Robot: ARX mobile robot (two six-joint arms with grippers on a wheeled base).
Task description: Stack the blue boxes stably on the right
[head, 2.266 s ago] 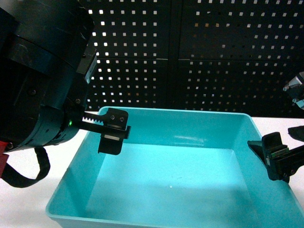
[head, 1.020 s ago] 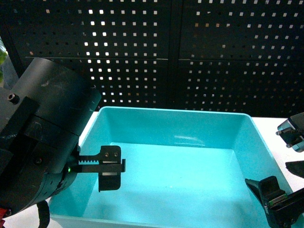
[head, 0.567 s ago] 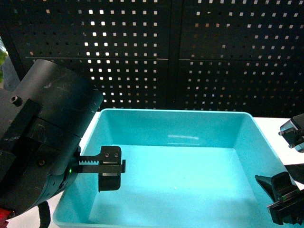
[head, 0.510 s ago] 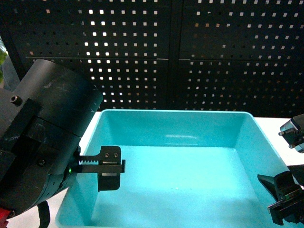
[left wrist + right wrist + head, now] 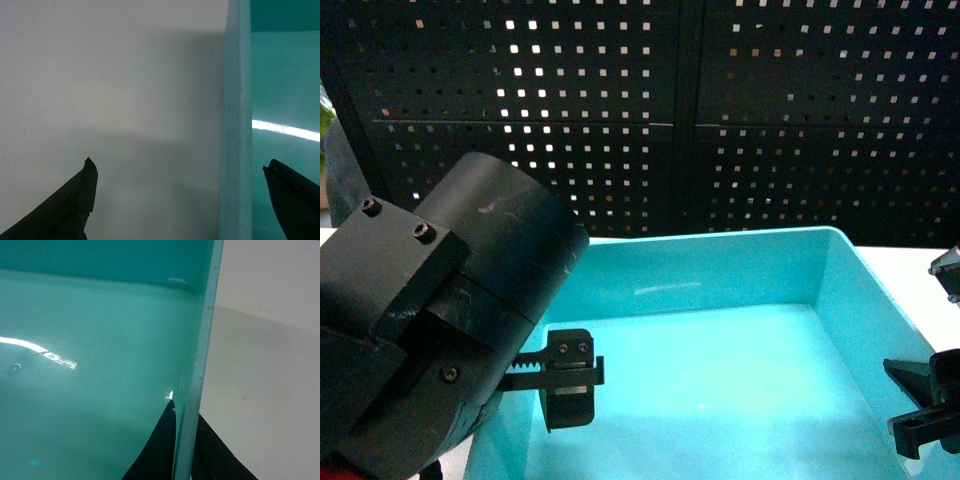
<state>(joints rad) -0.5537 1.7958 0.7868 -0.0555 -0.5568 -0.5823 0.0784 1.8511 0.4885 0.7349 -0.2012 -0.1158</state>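
Note:
One blue box [image 5: 740, 270], a glossy turquoise tub, fills the lower head view. My left gripper [image 5: 178, 164] is open and straddles the box's left wall [image 5: 235, 140]. One of its fingers [image 5: 570, 385] hangs inside the box and the other is outside over the table, neither touching the wall. My right gripper [image 5: 185, 410] is shut on the box's right wall [image 5: 202, 340], with one finger inside and one outside. In the head view the right gripper [image 5: 920, 415] sits partway along the box's right wall.
The box rests on a white table [image 5: 100, 75] that shows on both sides of it [image 5: 270, 365]. A black pegboard wall [image 5: 720, 110] stands close behind. My bulky left arm [image 5: 430, 330] blocks the lower left of the head view.
My right gripper slid down and to the right along the box's right wall. The left arm swung closer to the camera. The box turned slightly, its far rim now slanting.

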